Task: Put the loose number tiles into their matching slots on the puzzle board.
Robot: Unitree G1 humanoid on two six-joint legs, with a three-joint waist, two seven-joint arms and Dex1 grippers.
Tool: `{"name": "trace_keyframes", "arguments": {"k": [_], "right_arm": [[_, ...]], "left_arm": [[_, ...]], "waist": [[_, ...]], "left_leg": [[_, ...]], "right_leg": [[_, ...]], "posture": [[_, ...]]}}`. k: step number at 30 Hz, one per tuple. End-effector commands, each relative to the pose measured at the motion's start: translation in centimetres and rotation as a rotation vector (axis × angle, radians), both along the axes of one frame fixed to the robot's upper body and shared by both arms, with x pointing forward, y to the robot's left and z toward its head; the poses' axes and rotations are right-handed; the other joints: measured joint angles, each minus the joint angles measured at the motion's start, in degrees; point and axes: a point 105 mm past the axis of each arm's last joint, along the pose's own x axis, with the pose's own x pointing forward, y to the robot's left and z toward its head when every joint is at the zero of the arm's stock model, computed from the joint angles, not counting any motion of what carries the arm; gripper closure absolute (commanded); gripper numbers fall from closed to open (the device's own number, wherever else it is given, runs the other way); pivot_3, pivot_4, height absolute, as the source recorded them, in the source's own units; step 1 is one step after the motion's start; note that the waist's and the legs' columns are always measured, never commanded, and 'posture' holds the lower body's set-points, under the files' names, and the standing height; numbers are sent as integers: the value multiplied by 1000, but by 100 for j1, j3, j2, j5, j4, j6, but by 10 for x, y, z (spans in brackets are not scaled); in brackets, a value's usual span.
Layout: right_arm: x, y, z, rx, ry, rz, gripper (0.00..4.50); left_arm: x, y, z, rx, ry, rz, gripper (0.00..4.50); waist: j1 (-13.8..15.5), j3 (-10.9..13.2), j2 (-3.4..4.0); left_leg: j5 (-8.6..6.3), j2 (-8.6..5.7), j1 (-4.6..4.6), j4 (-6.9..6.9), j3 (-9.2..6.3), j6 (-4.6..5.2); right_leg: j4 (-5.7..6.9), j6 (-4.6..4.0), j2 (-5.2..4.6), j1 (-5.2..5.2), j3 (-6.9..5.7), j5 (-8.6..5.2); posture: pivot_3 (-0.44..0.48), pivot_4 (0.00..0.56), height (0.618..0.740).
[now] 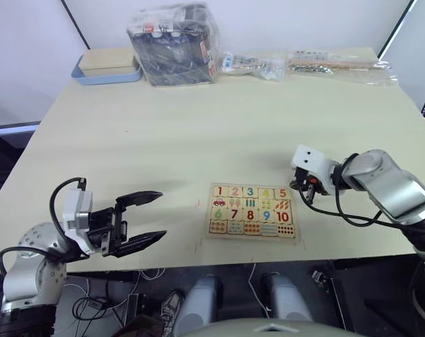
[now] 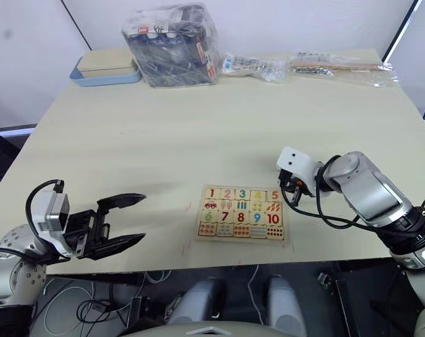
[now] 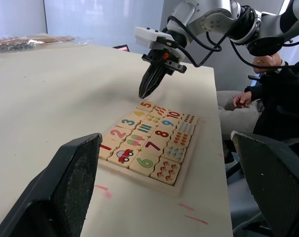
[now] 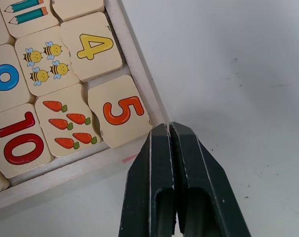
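Observation:
The puzzle board lies near the table's front edge, right of centre. Number tiles 1, 2, 3, 4 and 5 fill its far row, covering the slots. Tile 5 sits slightly turned, at the board's far right corner. My right gripper is shut and empty, with its tips just off that corner, beside the rim. At the front left my left gripper is open and empty, a hand's width left of the board.
At the back left stand a blue tray with a beige lid and a plastic bag of dark items. Smaller clear bags lie along the far edge. A person sits beyond the table's right side.

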Motion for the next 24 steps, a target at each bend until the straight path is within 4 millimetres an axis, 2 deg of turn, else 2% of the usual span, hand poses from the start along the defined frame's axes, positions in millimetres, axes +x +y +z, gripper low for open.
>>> {"name": "trace_keyframes", "arguments": {"k": [1,24], "right_arm": [[1,1,5,-9,-33,16,4455],[-4,4,0,-22,-22,35,4455]], "left_arm": [[-2,-1,3,-2,-21,-7,0],[-2,-4,4,-2,-19,-12,0]], "waist": [[0,0,0],[0,0,0]], "left_leg": [[0,0,0,0,0,0],[0,0,0,0,0,0]], "right_leg": [[0,0,0,0,0,0],[0,0,0,0,0,0]], "posture": [[0,150,740],[0,150,740]]}}
